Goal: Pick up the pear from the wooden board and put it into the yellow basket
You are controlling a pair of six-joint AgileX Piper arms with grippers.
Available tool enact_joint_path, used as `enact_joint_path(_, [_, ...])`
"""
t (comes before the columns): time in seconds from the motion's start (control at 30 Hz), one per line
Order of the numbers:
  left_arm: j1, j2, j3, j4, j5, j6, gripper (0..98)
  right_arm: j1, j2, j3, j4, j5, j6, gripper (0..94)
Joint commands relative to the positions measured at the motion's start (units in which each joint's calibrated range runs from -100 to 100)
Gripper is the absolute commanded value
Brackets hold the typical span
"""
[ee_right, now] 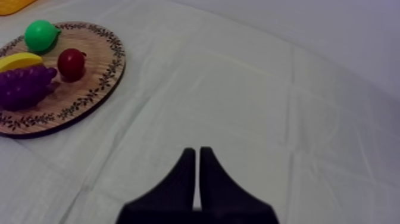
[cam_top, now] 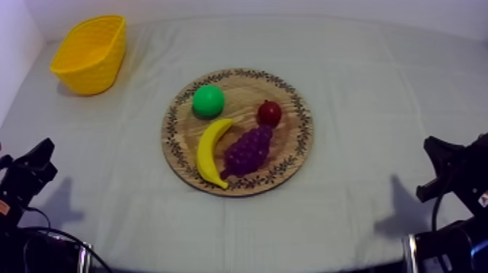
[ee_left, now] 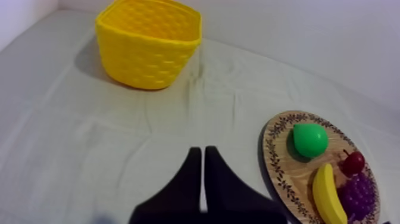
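The green pear lies on the round wooden board at its upper left, beside the banana, the purple grapes and a small red fruit. The yellow basket stands at the table's far left. My left gripper hovers above the table at the left, far from the board; its fingers lie together as a narrow wedge, shut on nothing, with the pear and basket ahead. My right gripper hovers above the table at the right, fingers shut on nothing, away from the board.
Grey-white cloth covers the table, with open cloth between the board and the basket and on both sides of the board. A pale wall runs along the back and the left edge.
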Motion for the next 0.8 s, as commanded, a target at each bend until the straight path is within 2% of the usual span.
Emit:
enact_joint_path(0.0, [0.01, 0.0, 0.03, 0.0, 0.01, 0.04, 0.0, -0.02, -0.04, -0.05, -0.01, 0.02, 0.07, 0.4])
enact_joint_path(0.77, [0.09, 0.0, 0.03, 0.0, 0.01, 0.23, 0.0, -0.02, -0.04, -0.05, -0.01, 0.02, 0.0, 0.4])
